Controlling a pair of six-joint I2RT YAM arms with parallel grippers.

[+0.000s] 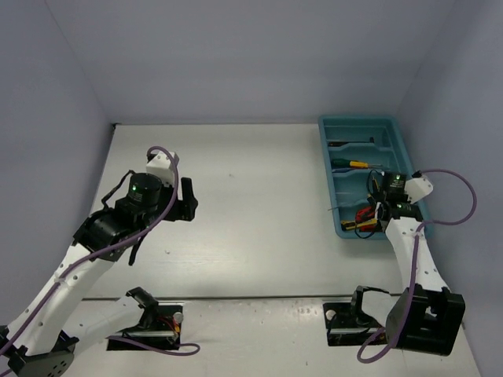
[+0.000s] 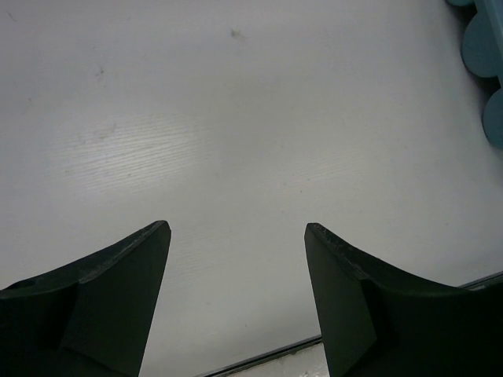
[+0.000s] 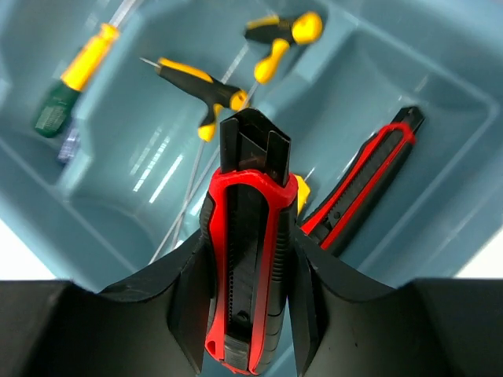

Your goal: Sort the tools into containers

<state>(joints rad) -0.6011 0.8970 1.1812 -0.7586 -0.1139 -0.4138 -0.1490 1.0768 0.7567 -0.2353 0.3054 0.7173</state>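
Observation:
The teal tray (image 1: 357,120) stands at the right of the table. My right gripper (image 3: 247,259) is shut on a red and black utility knife (image 3: 245,267) and holds it above the tray's near compartments; it also shows in the top view (image 1: 383,206). Below it lie a second red utility knife (image 3: 361,188), yellow and black tools (image 3: 200,82), a green, yellow-handled screwdriver (image 3: 75,78) and a thin rod (image 3: 196,196). My left gripper (image 2: 236,236) is open and empty above bare table, at the left in the top view (image 1: 189,200).
The tray's scalloped edge (image 2: 483,55) shows at the top right of the left wrist view. A dark tool (image 1: 350,142) lies in the tray's far compartment. Grey walls close the table's back and sides.

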